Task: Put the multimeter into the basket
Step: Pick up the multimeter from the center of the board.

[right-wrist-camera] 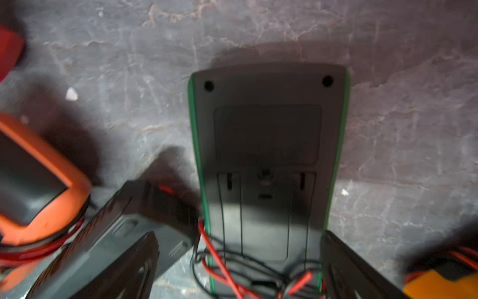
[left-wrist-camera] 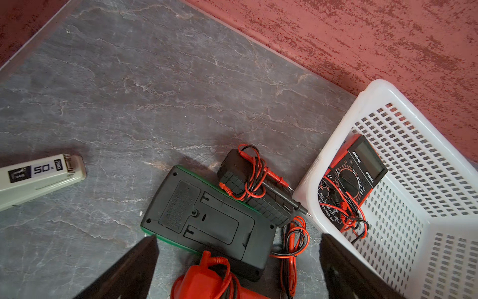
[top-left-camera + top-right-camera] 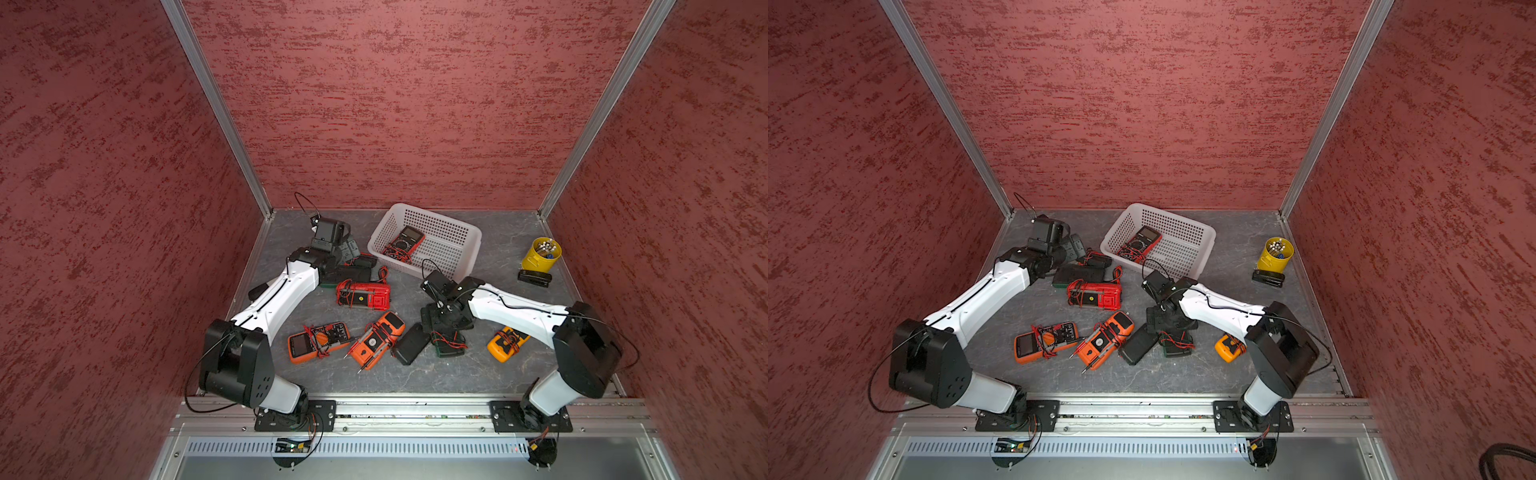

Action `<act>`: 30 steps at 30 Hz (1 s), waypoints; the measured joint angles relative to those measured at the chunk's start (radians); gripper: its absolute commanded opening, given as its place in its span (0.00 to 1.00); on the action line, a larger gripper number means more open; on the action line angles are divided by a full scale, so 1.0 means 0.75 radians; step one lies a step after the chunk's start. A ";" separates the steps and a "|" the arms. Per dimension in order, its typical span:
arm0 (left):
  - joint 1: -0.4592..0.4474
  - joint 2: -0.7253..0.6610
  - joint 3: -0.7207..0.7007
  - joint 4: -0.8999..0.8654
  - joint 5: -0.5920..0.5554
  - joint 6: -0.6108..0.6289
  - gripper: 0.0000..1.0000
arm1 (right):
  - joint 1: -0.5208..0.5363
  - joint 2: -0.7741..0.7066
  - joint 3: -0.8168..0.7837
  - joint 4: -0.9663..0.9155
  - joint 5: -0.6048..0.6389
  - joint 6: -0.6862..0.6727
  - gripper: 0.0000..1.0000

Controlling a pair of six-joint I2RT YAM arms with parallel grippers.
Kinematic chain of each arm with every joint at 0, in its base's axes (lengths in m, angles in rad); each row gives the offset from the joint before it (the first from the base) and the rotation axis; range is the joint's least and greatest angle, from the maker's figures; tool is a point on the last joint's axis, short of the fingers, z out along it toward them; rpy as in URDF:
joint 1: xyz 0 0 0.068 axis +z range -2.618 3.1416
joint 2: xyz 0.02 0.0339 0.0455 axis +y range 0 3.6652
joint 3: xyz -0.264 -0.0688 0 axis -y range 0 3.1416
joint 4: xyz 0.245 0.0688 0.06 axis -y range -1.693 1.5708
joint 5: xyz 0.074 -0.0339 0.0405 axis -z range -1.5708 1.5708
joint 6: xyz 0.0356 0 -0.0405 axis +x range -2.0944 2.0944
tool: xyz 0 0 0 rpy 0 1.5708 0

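Observation:
The white perforated basket stands at the back of the table, and one red-and-black multimeter lies in it with its leads. My left gripper hangs open beside the basket's left end. It is above a green-edged multimeter lying face down and a red multimeter. My right gripper is open low over another face-down green-edged multimeter. Its fingers stand on either side of that meter's lead-wrapped end, and whether they touch it does not show.
Loose on the table lie a red meter, two orange meters, a black one and a yellow one. A yellow cup and a black stapler sit at the right. A grey stapler lies left.

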 measured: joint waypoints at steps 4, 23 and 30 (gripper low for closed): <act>0.019 0.000 0.000 0.008 0.040 0.000 1.00 | -0.020 0.042 0.001 0.018 0.021 0.001 0.99; 0.066 0.000 -0.013 0.029 0.143 -0.006 1.00 | -0.030 0.080 -0.015 0.087 0.085 -0.035 0.99; 0.073 0.000 -0.020 0.029 0.146 -0.009 1.00 | -0.030 0.019 -0.005 0.073 0.083 -0.060 0.99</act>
